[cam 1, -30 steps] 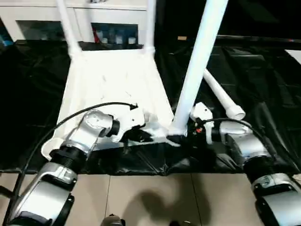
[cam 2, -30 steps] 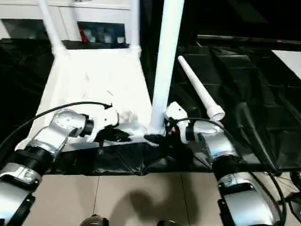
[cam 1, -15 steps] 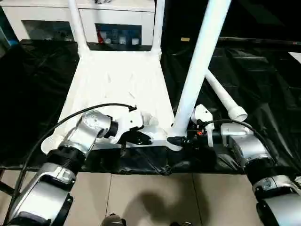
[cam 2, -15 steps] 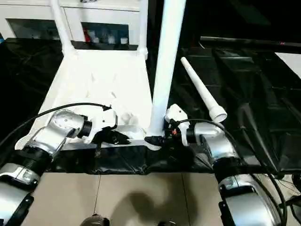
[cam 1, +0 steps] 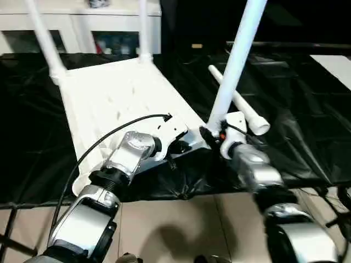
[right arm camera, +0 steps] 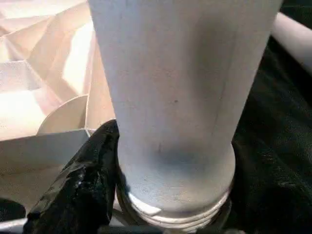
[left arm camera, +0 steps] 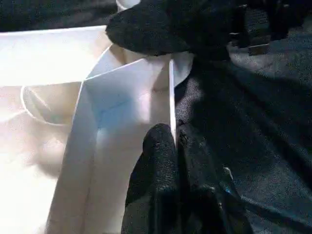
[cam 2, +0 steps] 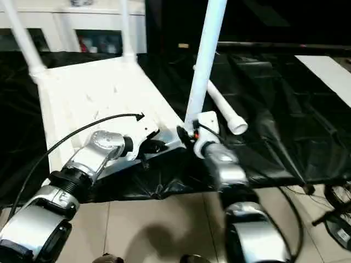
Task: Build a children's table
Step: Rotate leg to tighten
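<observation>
Now, line by line:
Tabletop (cam 1: 118, 96): lies upside down, ribbed underside up, on the black sheet (cam 1: 307, 104) that covers the worktop.
Far legs: two white legs (cam 1: 41, 38) stand upright in the far corner sockets.
Near right leg (cam 1: 236, 60): stands in the corner socket nearest the right claw, leaning slightly.
Loose leg (cam 1: 241, 107): lies flat on the sheet just behind the right claw.
Left claw (cam 1: 178, 147): its fingers (left arm camera: 161, 161) are pressed together, pinching the thin near rim of the tabletop, close beside the near right corner.
Right claw (cam 1: 211, 136): spread around the base of the near right leg; one black finger (right arm camera: 83, 180) touches the leg just above its threaded end.
Cabinet (cam 1: 82, 27): white, glass-doored, beyond the worktop.
</observation>
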You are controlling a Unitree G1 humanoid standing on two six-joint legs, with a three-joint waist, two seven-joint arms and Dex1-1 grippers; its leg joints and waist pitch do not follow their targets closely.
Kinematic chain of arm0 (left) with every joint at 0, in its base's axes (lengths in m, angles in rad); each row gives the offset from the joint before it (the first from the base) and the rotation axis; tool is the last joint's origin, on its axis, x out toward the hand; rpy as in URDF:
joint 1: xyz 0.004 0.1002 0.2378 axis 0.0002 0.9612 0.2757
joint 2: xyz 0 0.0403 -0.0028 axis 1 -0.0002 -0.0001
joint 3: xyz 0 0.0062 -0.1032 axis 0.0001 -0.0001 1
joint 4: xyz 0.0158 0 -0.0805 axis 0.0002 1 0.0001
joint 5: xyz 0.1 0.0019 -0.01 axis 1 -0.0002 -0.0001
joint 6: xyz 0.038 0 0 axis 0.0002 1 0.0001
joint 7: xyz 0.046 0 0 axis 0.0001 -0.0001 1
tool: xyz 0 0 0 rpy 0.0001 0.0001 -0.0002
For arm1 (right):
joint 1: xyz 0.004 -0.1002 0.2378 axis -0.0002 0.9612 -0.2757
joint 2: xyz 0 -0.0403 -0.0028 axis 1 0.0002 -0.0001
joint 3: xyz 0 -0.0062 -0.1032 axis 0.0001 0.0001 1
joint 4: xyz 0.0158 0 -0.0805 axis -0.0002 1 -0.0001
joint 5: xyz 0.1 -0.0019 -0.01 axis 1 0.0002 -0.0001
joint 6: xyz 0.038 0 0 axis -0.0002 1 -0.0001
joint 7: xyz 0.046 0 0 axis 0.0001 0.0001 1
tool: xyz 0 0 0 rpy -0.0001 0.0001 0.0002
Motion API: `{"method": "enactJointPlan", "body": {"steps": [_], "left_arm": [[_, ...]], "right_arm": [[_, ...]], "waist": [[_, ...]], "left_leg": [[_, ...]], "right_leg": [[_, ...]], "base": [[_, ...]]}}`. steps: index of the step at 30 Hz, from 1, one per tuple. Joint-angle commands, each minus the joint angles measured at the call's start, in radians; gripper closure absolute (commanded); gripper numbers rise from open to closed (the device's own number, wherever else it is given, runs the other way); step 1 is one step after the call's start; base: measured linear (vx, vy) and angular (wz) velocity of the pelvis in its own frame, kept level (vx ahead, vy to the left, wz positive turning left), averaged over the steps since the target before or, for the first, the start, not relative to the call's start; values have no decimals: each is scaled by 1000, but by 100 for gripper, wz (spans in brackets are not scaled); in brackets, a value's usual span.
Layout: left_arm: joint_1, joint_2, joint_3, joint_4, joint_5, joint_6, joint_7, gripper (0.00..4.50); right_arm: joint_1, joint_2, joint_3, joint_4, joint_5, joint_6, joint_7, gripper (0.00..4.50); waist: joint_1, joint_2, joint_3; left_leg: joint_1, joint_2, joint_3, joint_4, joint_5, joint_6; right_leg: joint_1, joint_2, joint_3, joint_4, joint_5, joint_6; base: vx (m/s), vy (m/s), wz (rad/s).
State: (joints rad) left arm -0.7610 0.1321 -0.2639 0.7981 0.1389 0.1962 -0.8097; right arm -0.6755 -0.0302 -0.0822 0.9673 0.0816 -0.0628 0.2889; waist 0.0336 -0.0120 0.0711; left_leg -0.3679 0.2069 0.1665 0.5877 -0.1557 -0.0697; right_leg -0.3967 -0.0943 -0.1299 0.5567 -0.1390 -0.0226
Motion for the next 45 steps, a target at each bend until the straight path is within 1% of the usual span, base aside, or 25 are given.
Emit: {"method": "enactJointPlan", "body": {"steps": [1, 4, 5, 7, 8, 9, 12, 14, 15, 16, 17, 19, 21, 22, 24, 26, 27, 32, 35, 36, 37, 39, 40, 41, 45], "left_arm": [[-23, -52, -45, -14, 3, -43, 0, 450], [-6, -25, -45, -36, -3, -72, -35, 450], [-2, -17, -45, -41, -9, -88, -55, 450], [6, 1, -46, -51, -18, -106, -89, 450], [10, 10, -47, -56, -21, -116, -106, 450], [14, 20, -47, -61, -26, -123, -130, 450], [26, 50, -54, -74, -29, -152, -192, 450], [33, 69, -58, -80, -31, -164, -231, 450], [34, 73, -59, -81, -32, -167, -240, 450], [41, 91, -63, -93, -41, -174, -283, 450], [41, 91, -63, -93, -41, -174, -283, 450], [46, 102, -66, -102, -49, -177, -315, 450], [56, 122, -76, -125, -65, -181, -377, 450], [56, 122, -76, -125, -65, -181, -377, 450], [69, 141, -88, -147, -74, -183, -425, 450], [75, 154, -97, -154, -74, -187, -451, 450], [76, 160, -101, -155, -73, -194, -464, 450], [80, 186, -108, -157, -66, -203, -516, 450], [81, 197, -111, -152, -63, -210, -531, 450], [80, 199, -112, -152, -63, -210, -531, 450], [79, 200, -111, -149, -63, -209, -531, 450], [78, 197, -105, -145, -70, -197, -526, 450], [74, 191, -97, -136, -69, -186, -511, 450], [68, 182, -89, -126, -67, -171, -488, 450], [33, 130, -37, -82, -73, -86, -362, 450]], "right_arm": [[-28, 70, 33, 23, 0, -10, 31, 99], [-23, 39, 46, -5, -15, -43, 64, 86], [-21, 27, 46, -17, -13, -41, 79, 70], [-12, -5, 60, -43, -23, -38, 117, 70], [-6, -24, 70, -57, -30, -36, 138, 70], [1, -45, 82, -71, -35, -39, 169, 70], [25, -108, 112, -114, -45, -41, 274, 70], [43, -149, 132, -141, -45, -35, 366, 70], [47, -158, 137, -146, -45, -35, 390, 70], [65, -199, 160, -172, -38, -32, 508, 70], [65, -199, 160, -172, -38, -32, 508, 70], [76, -226, 178, -191, -30, -24, 591, 70], [82, -266, 209, -216, -10, 7, 717, 70], [82, -266, 209, -216, -10, 7, 717, 70], [79, -288, 230, -217, -10, 21, 790, 70], [70, -301, 242, -203, -20, 22, 822, 70], [62, -303, 245, -194, -23, 22, 833, 95], [38, -302, 250, -181, -18, 47, 890, 134], [41, -305, 260, -186, -18, 52, 911, 154], [43, -306, 261, -187, -15, 55, 914, 168], [45, -304, 262, -188, -13, 57, 915, 168], [57, -301, 265, -197, -11, 62, 916, 172], [63, -292, 257, -198, -7, 68, 898, 173], [69, -281, 242, -200, 2, 76, 873, 174], [72, -224, 171, -171, 1, 71, 649, 174]], "waist": [[-6, 11, -72], [-4, 10, -71], [-6, 0, -73], [-3, 3, -73], [3, 2, -75], [3, -4, -77], [16, -2, -78], [25, -2, -80], [28, -1, -81], [32, 1, -82], [37, -3, -81], [41, -1, -82], [49, -1, -84], [56, -1, -87], [62, 2, -88], [62, 2, -86], [62, -2, -86], [62, 3, -80], [62, 3, -80], [61, 2, -81], [63, 7, -81], [62, 6, -82], [62, 6, -82], [62, 12, -82], [57, 8, -80]], "left_leg": [[31, 19, -19, -72, -511, 7], [33, 19, -16, -72, -510, 10], [27, 19, -14, -73, -492, 14], [25, 19, -14, -74, -477, 19], [24, 20, -10, -74, -448, 25], [24, 21, -7, -74, -435, 29], [24, 25, -1, -74, -388, 35], [15, 26, 2, -75, -351, 50], [16, 27, 4, -73, -339, 50], [19, 27, 6, -71, -333, 50], [21, 28, 9, -69, -334, 56], [22, 28, 12, -68, -322, 59], [16, 30, 12, -67, -284, 65], [13, 31, 12, -67, -260, 73], [12, 34, 11, -68, -240, 73], [13, 34, 11, -69, -254, 67], [13, 34, 12, -69, -260, 65], [20, 33, 10, -73, -318, 37], [19, 34, 8, -74, -321, 29], [18, 34, 8, -75, -317, 28], [18, 33, 8, -75, -317, 27], [17, 32, 8, -75, -316, 27], [17, 32, 8, -75, -316, 27], [18, 32, 8, -75, -319, 25], [22, 29, 7, -75, -339, 11]], "right_leg": [[32, -63, 22, -102, -588, -80], [28, -63, 27, -101, -579, -92], [32, -63, 30, -98, -571, -94], [34, -64, 33, -95, -562, -98], [33, -65, 40, -91, -530, -112], [32, -65, 45, -87, -512, -121], [32, -62, 56, -72, -435, -160], [41, -62, 62, -60, -375, -172], [39, -63, 64, -58, -360, -178], [36, -61, 66, -54, -337, -194], [35, -59, 68, -52, -327, -203], [37, -57, 71, -48, -321, -211], [42, -58, 73, -40, -288, -219], [48, -56, 71, -35, -265, -222], [47, -56, 71, -28, -229, -237], [46, -56, 70, -31, -246, -237], [45, -56, 70, -33, -257, -234], [39, -58, 71, -44, -367, -203], [40, -59, 73, -44, -373, -196], [41, -57, 74, -41, -352, -203], [40, -58, 74, -40, -346, -206], [42, -56, 74, -39, -329, -212], [42, -56, 74, -39, -329, -214], [42, -56, 74, -39, -325, -215], [39, -57, 74, -45, -366, -207]], "base": [[0, 0, 0], [0, 0, 0], [0, 0, 0], [0, 0, 0], [0, 0, 0], [0, 0, 0], [0, 0, 0], [0, 0, 0], [0, 0, 0], [0, 0, 0], [0, 0, 0], [0, 0, 0], [0, 0, 0], [0, 0, 0], [0, 0, 0], [0, 0, 0], [0, 0, 0], [0, 0, 0], [0, 0, 0], [0, 0, 0], [0, 0, 0], [0, 0, 0], [0, 0, 0], [0, 0, 0], [0, 0, 0]]}}
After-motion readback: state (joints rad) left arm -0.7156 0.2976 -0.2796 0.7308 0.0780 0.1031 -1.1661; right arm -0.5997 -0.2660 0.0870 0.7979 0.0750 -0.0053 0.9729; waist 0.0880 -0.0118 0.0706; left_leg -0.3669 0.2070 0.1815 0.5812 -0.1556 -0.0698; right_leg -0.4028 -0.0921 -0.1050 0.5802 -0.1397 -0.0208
